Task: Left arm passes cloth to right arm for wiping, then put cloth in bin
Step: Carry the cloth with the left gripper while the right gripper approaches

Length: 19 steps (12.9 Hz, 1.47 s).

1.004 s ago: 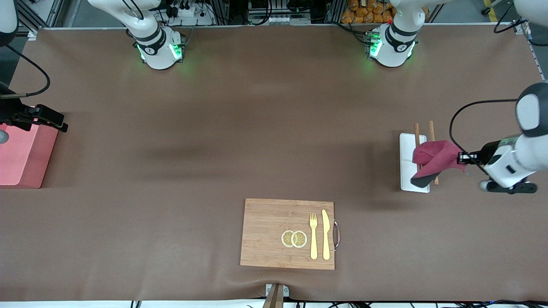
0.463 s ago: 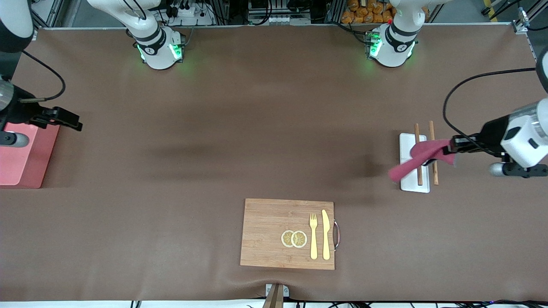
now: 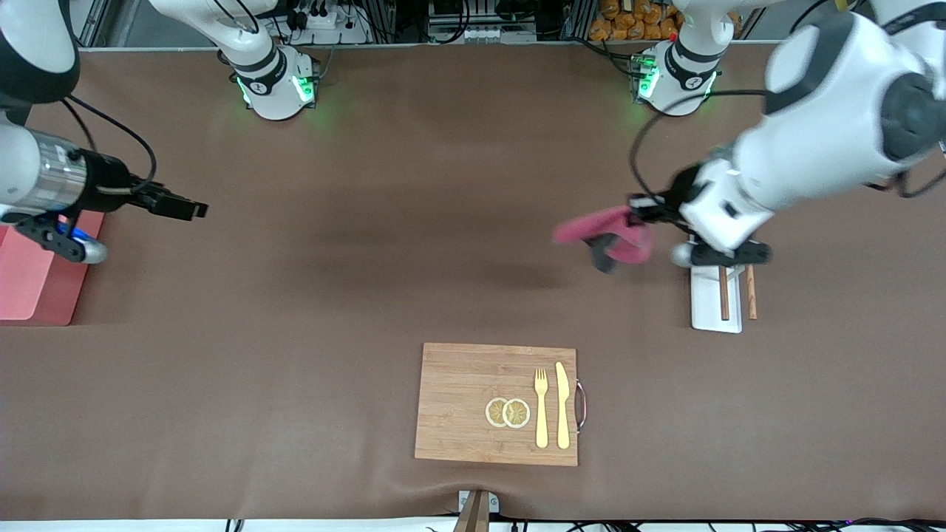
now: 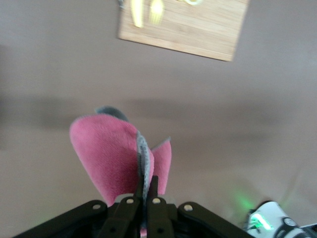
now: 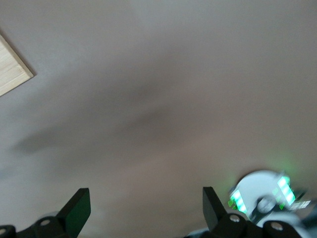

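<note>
Over the brown counter (image 3: pixel 369 295), between the wooden board (image 3: pixel 473 384) and the left arm's base, the left tool (image 3: pixel 641 214) hangs in the air, clamped tight on the cloth (image 3: pixel 606 230). In the left wrist view the 2 fingers (image 4: pixel 154 191) meet on a fold of the cloth (image 4: pixel 111 153), whose pink face bulges outward while a thin grey edge runs up from the pinch. The cloth droops from the tool toward the right arm's end of the counter, clear of the surface, and casts a soft shadow on it. The left arm (image 3: pixel 813 148) reaches in from its base above the white tray (image 3: pixel 709 314), covering the tray's upper part.

On the tray and beside it lie 2 brown sticks (image 3: pixel 724 292), one on the tray, the other along its edge toward the left arm's end.

The right tool (image 3: pixel 194 210) is up over bare counter toward the right arm's end from the board, its jaws spread wide and holding nothing; the right wrist view shows its 2 dark fingers (image 5: pixel 79 210) well apart. The right arm (image 3: pixel 44 177) crosses over part of the pink bin (image 3: pixel 29 284), which sits at the right arm's end of the counter.

On the board rest 2 lemon slices (image 3: pixel 508 412), touching one another, with a yellow fork (image 3: pixel 541 406) and a yellow knife (image 3: pixel 562 405) just beside them.
</note>
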Available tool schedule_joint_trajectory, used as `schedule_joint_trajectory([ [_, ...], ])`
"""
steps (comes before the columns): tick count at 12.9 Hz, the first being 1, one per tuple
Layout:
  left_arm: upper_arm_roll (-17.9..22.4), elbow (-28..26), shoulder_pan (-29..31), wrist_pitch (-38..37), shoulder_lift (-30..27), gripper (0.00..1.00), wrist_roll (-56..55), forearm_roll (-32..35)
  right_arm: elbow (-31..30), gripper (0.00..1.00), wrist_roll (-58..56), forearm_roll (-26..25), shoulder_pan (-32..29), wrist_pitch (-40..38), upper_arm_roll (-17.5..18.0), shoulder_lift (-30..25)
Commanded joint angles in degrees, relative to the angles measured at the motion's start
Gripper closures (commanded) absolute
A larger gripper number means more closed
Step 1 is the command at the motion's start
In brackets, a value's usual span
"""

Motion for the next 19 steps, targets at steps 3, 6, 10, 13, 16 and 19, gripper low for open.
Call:
schedule_joint_trajectory([
  [3, -0.4, 2.8, -14.3, 11.5, 3.2, 1.0, -13.6, -0.4, -0.6, 0.0, 17.8, 15.2, 0.3, -4.3, -0.2, 5.6],
  [6, -0.2, 3.6, -21.9, 22.9, 6.2, 1.0, -19.8, -0.3, -4.8, 0.0, 22.8, 25.1, -0.2, -3.5, -0.3, 6.9],
  [10, -0.3, 3.5, -24.7, 30.4, 7.6, 1.0, -22.1, -0.4, -9.7, 0.0, 24.9, 30.6, 0.6, -1.7, -0.2, 7.5],
  [13, -0.2, 3.2, -28.5, 35.5, 9.1, 1.0, -23.9, 0.3, -12.9, 0.0, 25.1, 33.9, 4.3, 1.8, -0.2, 7.2],
  [16, 0.0, 3.4, -30.5, 38.6, 11.1, 1.0, -24.0, 0.4, -15.6, 0.0, 25.4, 37.3, 9.2, 6.8, -0.2, 7.2],
  [19, 0.2, 3.4, -31.5, 40.1, 11.8, 1.0, -26.1, 2.9, -16.7, 0.0, 27.6, 39.2, 13.7, 11.3, -0.2, 7.3],
])
